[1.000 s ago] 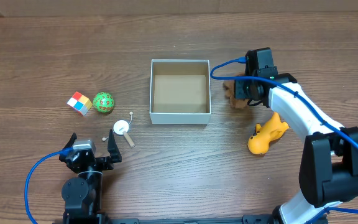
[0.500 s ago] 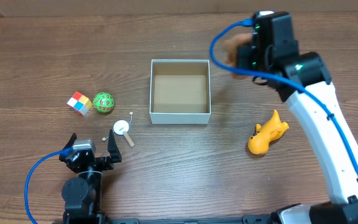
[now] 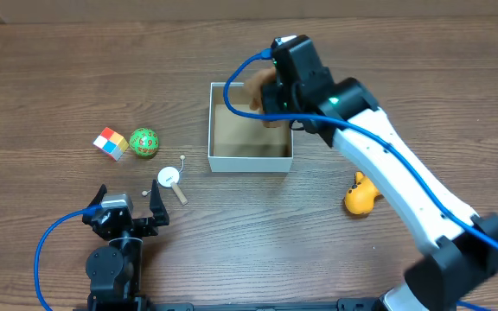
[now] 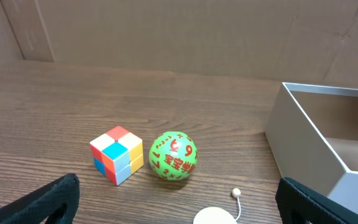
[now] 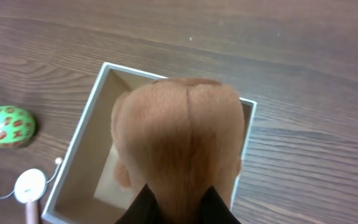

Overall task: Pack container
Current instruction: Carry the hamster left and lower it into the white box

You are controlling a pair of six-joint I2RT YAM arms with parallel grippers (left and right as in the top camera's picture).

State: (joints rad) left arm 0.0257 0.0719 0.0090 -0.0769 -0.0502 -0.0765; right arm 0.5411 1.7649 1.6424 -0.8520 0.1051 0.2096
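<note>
The left gripper (image 3: 128, 200) is where it was half a second ago – its fingers stand wide apart and hold nothing. The right gripper (image 3: 266, 97) has come leftward from beyond the far right corner of the container (image 3: 251, 161) and now hangs over its far right part. The container is square, so it has no long axis; its open side faces up, directly below this gripper. The right fingers are closed on a brown plush toy (image 5: 179, 137) – whether the toy touches the cardboard floor, I cannot tell.

A colored cube (image 3: 111, 143) sits beside a green ball (image 3: 143, 142), white disc (image 3: 169, 178) near, yellow toy (image 3: 358, 199) well apart.
</note>
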